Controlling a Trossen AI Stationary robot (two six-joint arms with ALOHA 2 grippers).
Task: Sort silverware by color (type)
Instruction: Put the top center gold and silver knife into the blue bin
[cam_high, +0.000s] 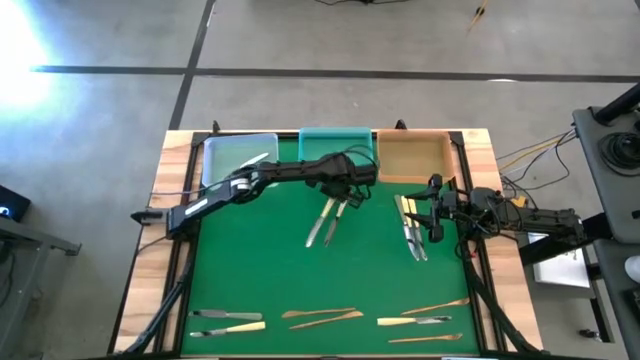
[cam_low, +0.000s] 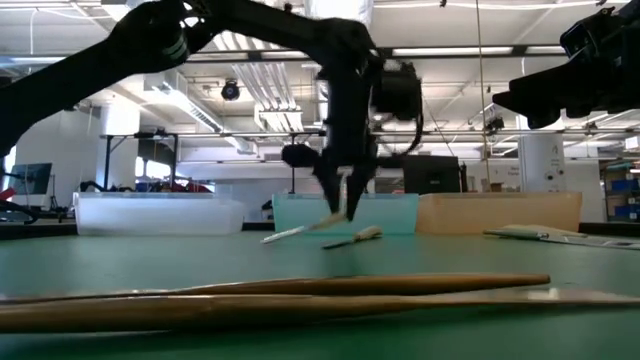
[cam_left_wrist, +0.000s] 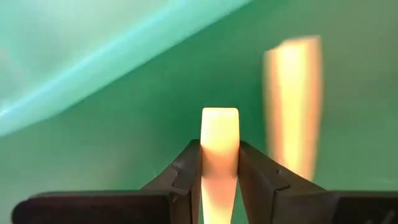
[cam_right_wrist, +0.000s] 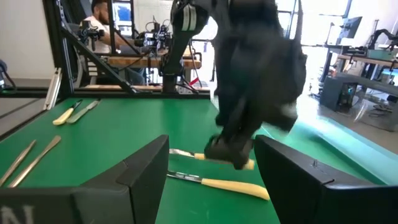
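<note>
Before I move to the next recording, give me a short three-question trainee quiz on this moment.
1. True or false: the left gripper has its jaws shut on a cream-handled utensil.
2. Which tray lies nearest the left gripper: A the clear tray, B the teal tray, C the tan tray?
3. Fill in: the right gripper hovers with open jaws by the pile of utensils on the table's ____ side.

Key: 1 true; 2 B; 3 right.
</note>
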